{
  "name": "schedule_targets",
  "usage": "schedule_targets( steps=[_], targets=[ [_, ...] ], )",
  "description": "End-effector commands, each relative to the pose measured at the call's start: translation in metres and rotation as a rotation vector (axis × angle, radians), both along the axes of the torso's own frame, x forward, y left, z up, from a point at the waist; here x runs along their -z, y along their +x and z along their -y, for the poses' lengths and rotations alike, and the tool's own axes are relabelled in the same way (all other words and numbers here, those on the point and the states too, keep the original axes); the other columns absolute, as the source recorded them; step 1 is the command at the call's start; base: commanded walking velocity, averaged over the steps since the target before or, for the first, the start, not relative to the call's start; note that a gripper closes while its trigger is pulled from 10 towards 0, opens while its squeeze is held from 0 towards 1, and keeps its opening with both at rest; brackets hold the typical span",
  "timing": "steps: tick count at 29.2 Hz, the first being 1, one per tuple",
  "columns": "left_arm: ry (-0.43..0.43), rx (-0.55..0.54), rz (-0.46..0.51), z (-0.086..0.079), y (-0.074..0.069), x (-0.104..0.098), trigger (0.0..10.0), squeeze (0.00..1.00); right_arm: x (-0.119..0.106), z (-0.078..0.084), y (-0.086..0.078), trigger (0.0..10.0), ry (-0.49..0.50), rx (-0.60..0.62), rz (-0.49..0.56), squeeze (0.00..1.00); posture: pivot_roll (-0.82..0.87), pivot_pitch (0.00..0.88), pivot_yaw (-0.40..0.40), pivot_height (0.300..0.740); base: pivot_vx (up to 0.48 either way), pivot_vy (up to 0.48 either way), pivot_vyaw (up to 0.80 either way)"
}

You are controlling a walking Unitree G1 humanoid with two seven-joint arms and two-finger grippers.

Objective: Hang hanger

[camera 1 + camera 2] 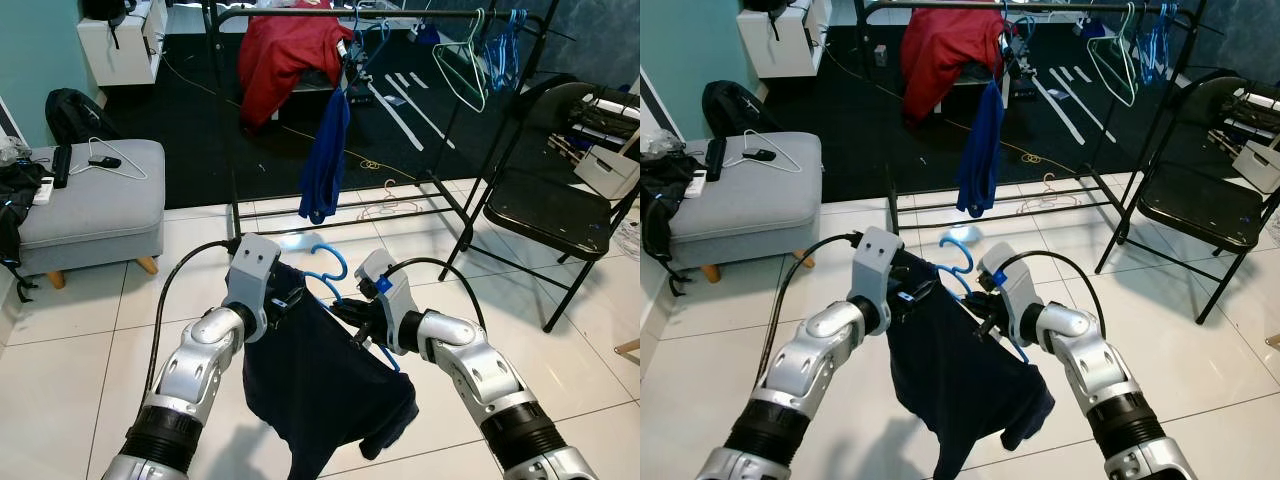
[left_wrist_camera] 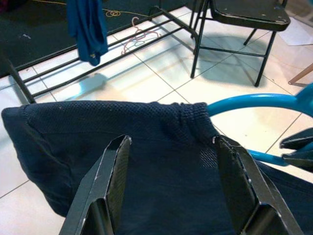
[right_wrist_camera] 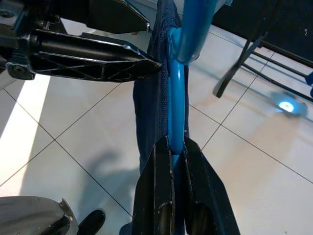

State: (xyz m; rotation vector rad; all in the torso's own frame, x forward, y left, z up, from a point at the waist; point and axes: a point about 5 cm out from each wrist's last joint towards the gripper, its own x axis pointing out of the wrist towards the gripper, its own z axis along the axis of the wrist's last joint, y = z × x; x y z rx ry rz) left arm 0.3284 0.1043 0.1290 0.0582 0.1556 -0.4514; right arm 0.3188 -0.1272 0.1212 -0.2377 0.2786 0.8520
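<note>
A blue plastic hanger (image 1: 331, 264) carries a dark navy garment (image 1: 320, 390), held up over the tiled floor between my two arms. My right gripper (image 3: 174, 143) is shut on the hanger's blue bar just below the hook. My left gripper (image 2: 169, 141) is open, its two black fingers (image 2: 113, 181) spread on either side of the garment's shoulder without pinching it. The black clothes rail (image 1: 400, 13) stands further ahead, across the back of the room, with a blue garment (image 1: 325, 160), a red garment (image 1: 288, 50) and a green hanger (image 1: 462, 68) on it.
A black folding chair (image 1: 552, 212) stands at the right, close to the rail's foot. A grey ottoman (image 1: 92, 205) with a white hanger and small items sits at the left. The rack's low crossbars (image 1: 340, 218) lie between me and a dark rug.
</note>
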Motion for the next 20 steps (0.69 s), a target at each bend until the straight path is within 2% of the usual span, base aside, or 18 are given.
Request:
schedule_targets(
  steps=[1, 16, 20],
  targets=[
    [-0.007, -0.005, -0.024, 0.0024, 0.0008, 0.0043, 10.0, 0.00, 0.0001, 0.0009, -0.0006, 10.0, 0.002, 0.004, -0.001, 0.00, -0.06, 0.084, -0.037, 0.740, 0.000, 0.000, 0.00],
    [-0.024, -0.004, -0.033, 0.0045, 0.0007, 0.0049, 10.0, 0.00, 0.0007, 0.0001, -0.0013, 10.0, 0.001, 0.002, 0.000, 0.00, -0.06, 0.070, -0.035, 0.740, 0.000, 0.000, 0.00],
    [-0.035, 0.025, -0.033, 0.0002, -0.0041, 0.0016, 10.0, 0.00, 0.0012, 0.0005, -0.0018, 10.0, -0.001, 0.001, -0.001, 0.00, -0.06, 0.064, -0.037, 0.740, 0.000, 0.000, 0.00]
  ],
)
